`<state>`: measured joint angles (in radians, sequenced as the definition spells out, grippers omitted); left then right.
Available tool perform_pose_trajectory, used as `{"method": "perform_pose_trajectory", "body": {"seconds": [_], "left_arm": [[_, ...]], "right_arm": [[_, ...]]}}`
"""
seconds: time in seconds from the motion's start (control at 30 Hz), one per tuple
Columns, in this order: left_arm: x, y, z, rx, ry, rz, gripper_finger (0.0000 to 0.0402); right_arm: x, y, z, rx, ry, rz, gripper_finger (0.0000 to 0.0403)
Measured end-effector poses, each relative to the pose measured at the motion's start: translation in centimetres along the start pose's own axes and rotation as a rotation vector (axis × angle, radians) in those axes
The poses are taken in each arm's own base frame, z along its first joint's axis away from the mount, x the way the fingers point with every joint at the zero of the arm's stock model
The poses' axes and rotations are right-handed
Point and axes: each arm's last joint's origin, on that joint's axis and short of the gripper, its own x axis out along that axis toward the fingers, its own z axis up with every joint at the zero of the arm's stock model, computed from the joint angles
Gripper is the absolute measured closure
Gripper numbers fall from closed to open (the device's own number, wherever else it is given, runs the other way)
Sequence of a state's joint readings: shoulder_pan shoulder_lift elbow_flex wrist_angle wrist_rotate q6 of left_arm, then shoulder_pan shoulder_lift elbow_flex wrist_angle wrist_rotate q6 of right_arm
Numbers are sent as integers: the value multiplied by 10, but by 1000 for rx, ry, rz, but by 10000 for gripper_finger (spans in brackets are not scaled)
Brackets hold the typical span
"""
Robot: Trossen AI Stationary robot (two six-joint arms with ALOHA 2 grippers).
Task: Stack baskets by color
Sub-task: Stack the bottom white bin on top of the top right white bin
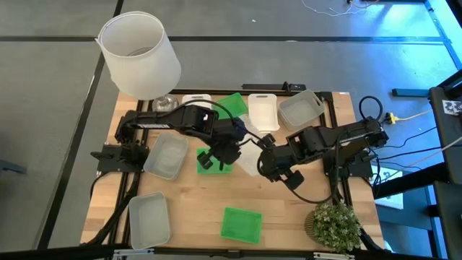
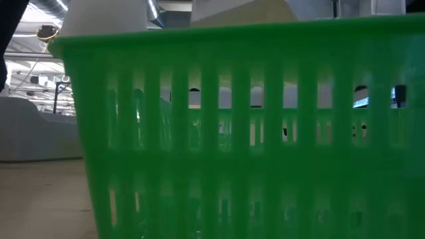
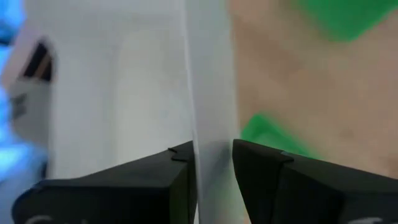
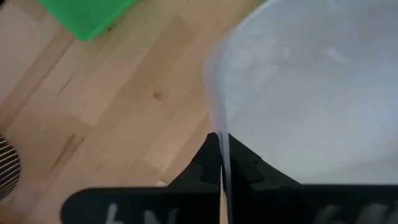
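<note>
Lying along the left of the tabletop (image 1: pixel 188 198) are two grey baskets: one at the front-left corner (image 1: pixel 149 219) and one further back (image 1: pixel 167 156), beside the left arm's base. A lampshade (image 1: pixel 139 53) stands past the rear-left corner. The left arm reaches toward the middle, where the left gripper (image 1: pixel 232 153) sits over a green basket (image 1: pixel 215 162) and the edge of a white basket (image 1: pixel 247 160). In the left wrist view its fingers (image 3: pixel 267 180) stand slightly apart on either side of that white basket's wall (image 3: pixel 208 93), not pinching it. Behind the arms, at the back edge, lie another white basket (image 1: pixel 196 100), a tilted green one (image 1: pixel 232 105), a third white one (image 1: pixel 263 110) and a grey one (image 1: pixel 301 108). A lone green basket (image 1: pixel 241 224) lies at the front centre, filling the low view. The right gripper (image 1: pixel 263 163) meets the white basket from the other side; in the right wrist view its fingers (image 4: pixel 205 163) are clamped tight on the thin wall (image 4: pixel 219 130). A potted plant (image 1: pixel 334 225) stands at the front-right corner.
</note>
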<state>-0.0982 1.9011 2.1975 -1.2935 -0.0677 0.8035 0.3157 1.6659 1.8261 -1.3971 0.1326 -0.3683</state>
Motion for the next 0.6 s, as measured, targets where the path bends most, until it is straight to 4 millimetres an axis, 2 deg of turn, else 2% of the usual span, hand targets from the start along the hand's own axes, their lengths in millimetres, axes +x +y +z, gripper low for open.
{"method": "perform_pose_trajectory", "body": {"seconds": [0.17,0.33,0.6], "left_arm": [[0,1,4,31,130,173,323],[0,2,8,82,136,212,322],[-11,7,9,75,161,286,320]], "right_arm": [[0,0,-3,67,39,-22,402],[-1,1,-4,113,50,-28,402],[-2,0,-4,142,40,-33,402]]}}
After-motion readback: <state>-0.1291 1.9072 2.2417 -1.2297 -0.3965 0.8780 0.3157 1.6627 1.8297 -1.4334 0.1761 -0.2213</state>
